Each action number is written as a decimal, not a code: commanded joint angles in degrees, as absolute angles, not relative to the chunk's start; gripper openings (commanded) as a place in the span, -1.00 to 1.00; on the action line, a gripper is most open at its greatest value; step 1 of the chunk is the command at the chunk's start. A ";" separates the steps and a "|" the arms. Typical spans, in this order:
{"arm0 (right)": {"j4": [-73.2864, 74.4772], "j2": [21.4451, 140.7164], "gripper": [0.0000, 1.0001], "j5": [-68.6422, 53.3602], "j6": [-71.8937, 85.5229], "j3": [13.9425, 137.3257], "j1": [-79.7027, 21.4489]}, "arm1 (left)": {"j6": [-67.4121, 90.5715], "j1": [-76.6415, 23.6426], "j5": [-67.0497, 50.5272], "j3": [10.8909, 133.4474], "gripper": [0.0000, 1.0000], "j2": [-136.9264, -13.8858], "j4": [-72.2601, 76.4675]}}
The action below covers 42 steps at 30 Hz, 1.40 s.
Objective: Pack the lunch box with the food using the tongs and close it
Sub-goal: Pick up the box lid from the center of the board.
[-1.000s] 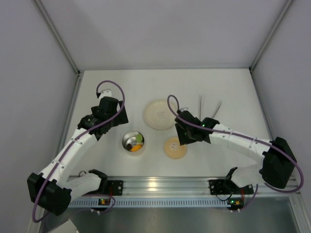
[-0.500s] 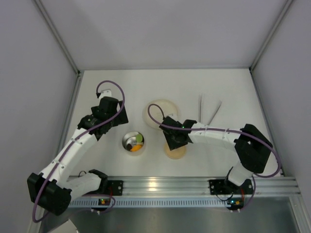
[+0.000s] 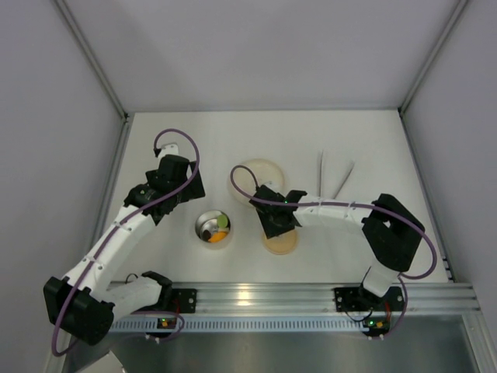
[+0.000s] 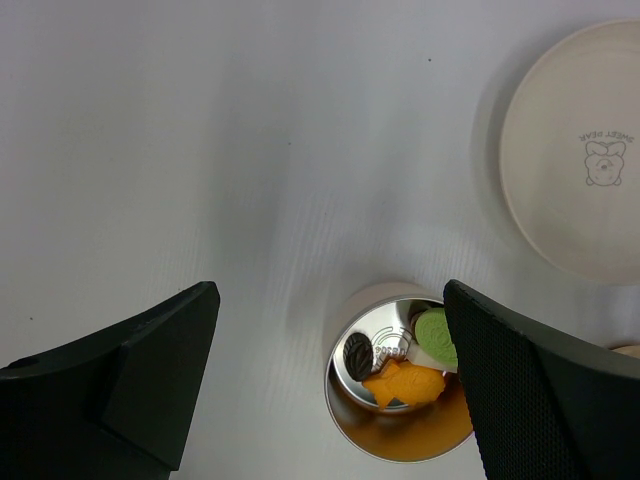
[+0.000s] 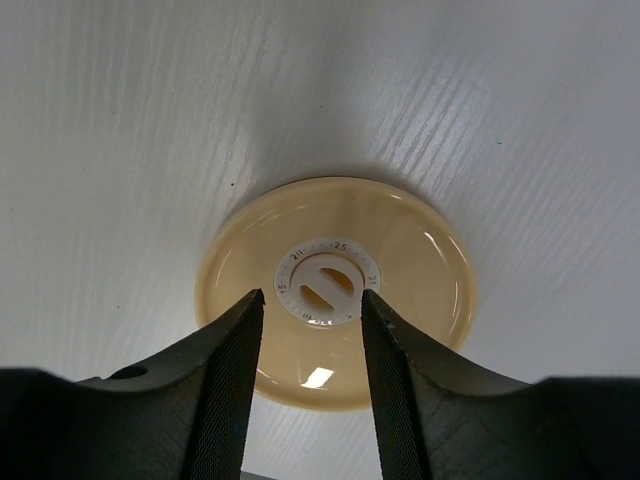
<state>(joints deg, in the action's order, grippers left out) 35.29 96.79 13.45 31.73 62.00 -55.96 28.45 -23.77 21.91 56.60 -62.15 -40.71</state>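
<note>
The lunch box (image 3: 213, 228) stands without its lid, a round steel container (image 4: 400, 440) holding the food: an orange piece (image 4: 405, 385), a green one (image 4: 435, 335) and a dark brown one (image 4: 358, 355). My left gripper (image 4: 330, 300) hangs open above it, a little to its left. The tan lid (image 3: 281, 242) lies flat on the table right of the box, with a white dial knob (image 5: 325, 283) on top. My right gripper (image 5: 312, 300) hovers open just over the lid, its fingers either side of the knob. The tongs (image 3: 332, 177) lie further back right, held by nothing.
A cream plate (image 3: 260, 172) with a small bear print (image 4: 580, 180) sits behind the lid and the box, partly under the right arm. Grey walls close in the table on three sides. The rail carrying the arm bases (image 3: 256, 299) runs along the near edge.
My right arm has swung left and drawn in, bringing its gripper from the lid's upper right to directly over the lid. The left arm and the lunch box have not moved.
</note>
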 commanded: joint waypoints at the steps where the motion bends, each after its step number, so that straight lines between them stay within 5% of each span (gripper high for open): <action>1: 31.55 96.16 -0.14 14.42 32.69 62.58 -55.55 | 28.83 -23.55 22.15 57.39 0.98 -62.05 -39.73; 20: 28.92 95.01 -0.23 12.39 33.49 58.36 -53.53 | 28.92 -23.64 22.24 57.48 0.98 -62.49 -39.73; 42: 28.12 95.36 -0.83 11.69 33.40 56.43 -52.91 | 29.00 -23.56 22.41 57.39 0.98 -62.49 -39.81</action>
<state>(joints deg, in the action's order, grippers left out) 29.89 95.64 11.81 33.21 57.04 -53.82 28.45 -23.77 21.93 56.60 -62.41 -40.73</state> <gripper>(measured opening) 0.185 0.991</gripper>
